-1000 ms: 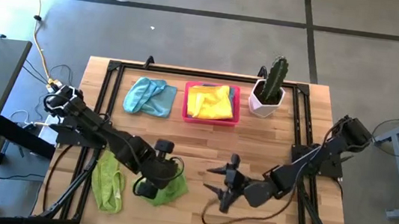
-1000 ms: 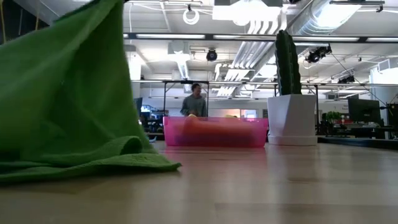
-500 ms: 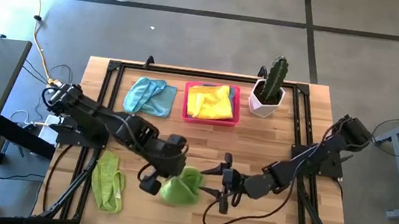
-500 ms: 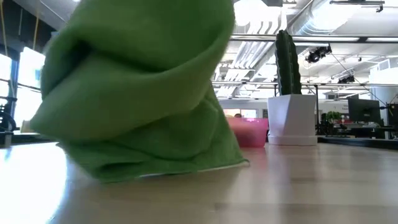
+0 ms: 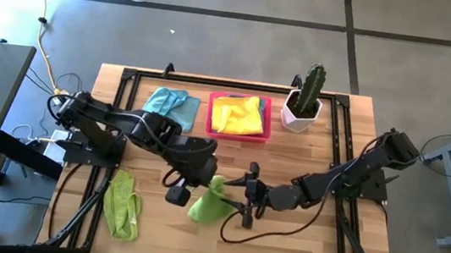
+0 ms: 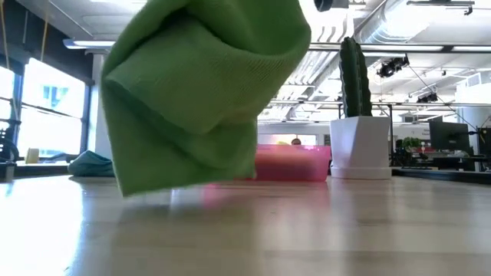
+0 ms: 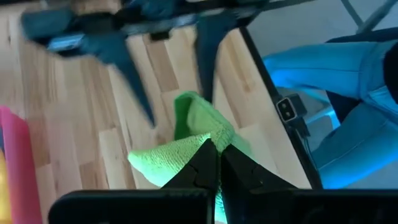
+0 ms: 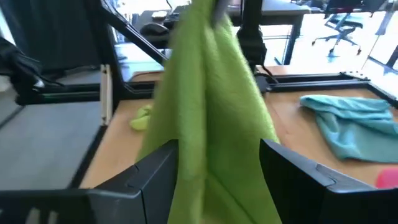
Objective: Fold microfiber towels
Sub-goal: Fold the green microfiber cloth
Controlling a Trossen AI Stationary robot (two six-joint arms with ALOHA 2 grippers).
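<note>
My left gripper [image 5: 205,179] is shut on a lime green towel [image 5: 213,203] over the table's middle. The towel hangs bunched; it shows large in the low view [image 6: 199,92]. My right gripper [image 5: 244,199] is open, level, facing the towel from the table's right. In the right wrist view its fingers [image 8: 155,171] stand on either side of the hanging towel [image 8: 208,106]. A second lime green towel [image 5: 121,204] lies crumpled at the near left. A light blue towel [image 5: 168,105] lies at the far left. A yellow towel [image 5: 237,115] lies in the pink tray [image 5: 265,121]. My left gripper pinches a bunched upper part of the lime green towel [image 7: 200,132] between its two shut fingers, coming from above and slanting down. Several layers are gathered there. The towel hangs slack below the fingers; whether its lower edge [image 6: 184,188] touches the table, I cannot tell. My right gripper stands around the hanging towel; whether a finger touches it, I cannot tell.
A cactus in a white pot [image 5: 305,100] stands at the far right beside the pink tray. A black frame [image 5: 129,77] runs around the table top. There is bare wood at the near right [image 5: 297,245]. A person shows in the room behind [image 6: 295,142].
My left gripper has gone toward the table's right and far edge and up, drawing the lime green towel off the near left of the table; the towel now hangs bunched below it. My right gripper has gone toward the towel, to stand on either side of it.
</note>
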